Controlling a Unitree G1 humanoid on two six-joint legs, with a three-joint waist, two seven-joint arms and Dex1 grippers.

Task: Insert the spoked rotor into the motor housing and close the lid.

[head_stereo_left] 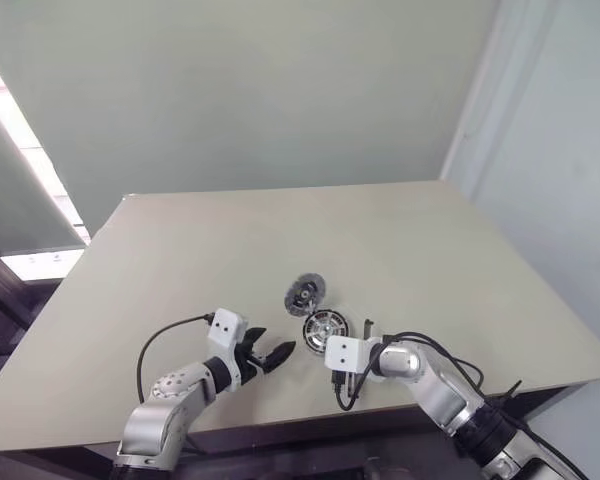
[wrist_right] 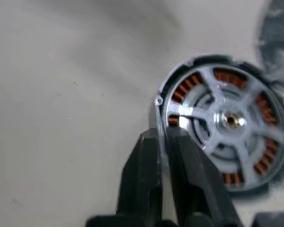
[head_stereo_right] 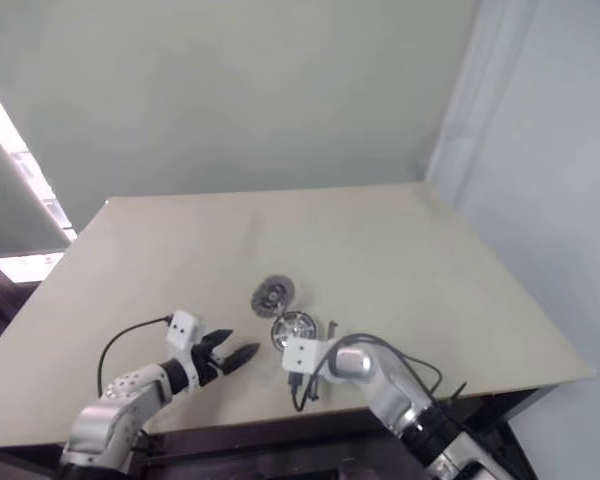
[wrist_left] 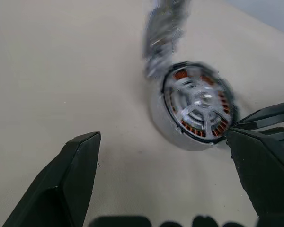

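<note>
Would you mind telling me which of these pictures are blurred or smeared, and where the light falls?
Left wrist view: the spoked rotor is smeared, with a streak above it; the left gripper fingers stay crisp. Right wrist view: the rotor is softly blurred at its far edge, and the lid is a grey blur. Head views: the table is evenly lit, with bright window light at the left edge.

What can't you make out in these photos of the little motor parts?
Left wrist view: lid blurred to a streak; the right wrist view's edge cuts it off.
Both wrist views: spoked rotor covers motor housing; only copper windings show, so seating is unclear.
Head views: right pincer and its grip on the rotor's rim too small.
</note>
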